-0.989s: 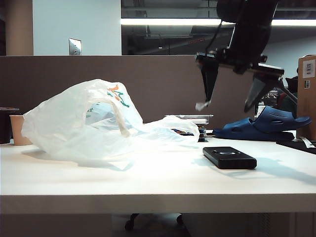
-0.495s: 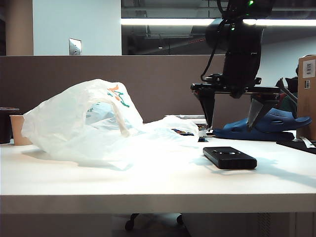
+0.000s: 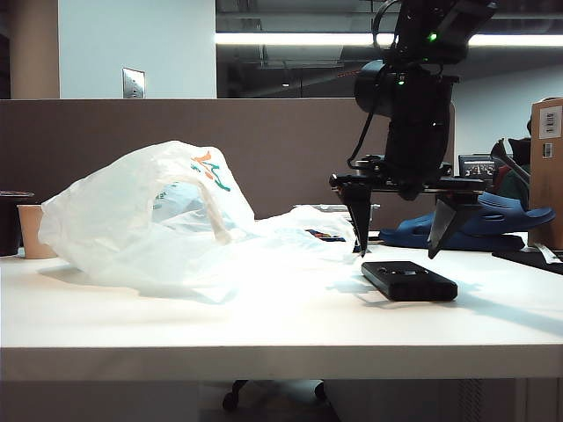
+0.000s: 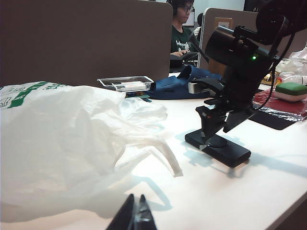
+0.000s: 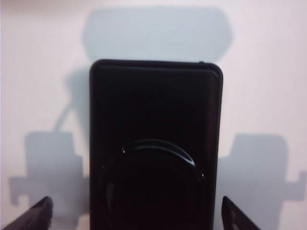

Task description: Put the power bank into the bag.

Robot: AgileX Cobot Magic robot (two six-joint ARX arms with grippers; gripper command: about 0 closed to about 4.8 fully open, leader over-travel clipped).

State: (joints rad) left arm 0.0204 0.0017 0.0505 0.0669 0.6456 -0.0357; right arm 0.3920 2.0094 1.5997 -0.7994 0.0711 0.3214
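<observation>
The power bank (image 3: 409, 280) is a flat black slab lying on the white table (image 3: 264, 325), to the right of the bag. The bag (image 3: 176, 220) is crinkled white plastic with a green-and-orange logo, slumped on the table's left half. My right gripper (image 3: 398, 252) points down just above the power bank, open, one finger to each side of it. In the right wrist view the power bank (image 5: 156, 143) fills the space between the spread fingertips of the right gripper (image 5: 135, 201). My left gripper (image 4: 135, 197) is shut and empty, well above the table beside the bag (image 4: 62, 139), well away from the power bank (image 4: 220, 148).
Dark blue sandals (image 3: 475, 220) lie behind the power bank, with a clear plastic tray (image 3: 343, 211) next to them. A paper cup (image 3: 33, 230) stands at the far left and a cardboard box (image 3: 547, 167) at the far right. A brown partition (image 3: 290, 149) backs the table.
My right gripper has come down and slightly left, from high above the table to just over the power bank, jaws still open. The bag, the power bank and the left gripper have not moved.
</observation>
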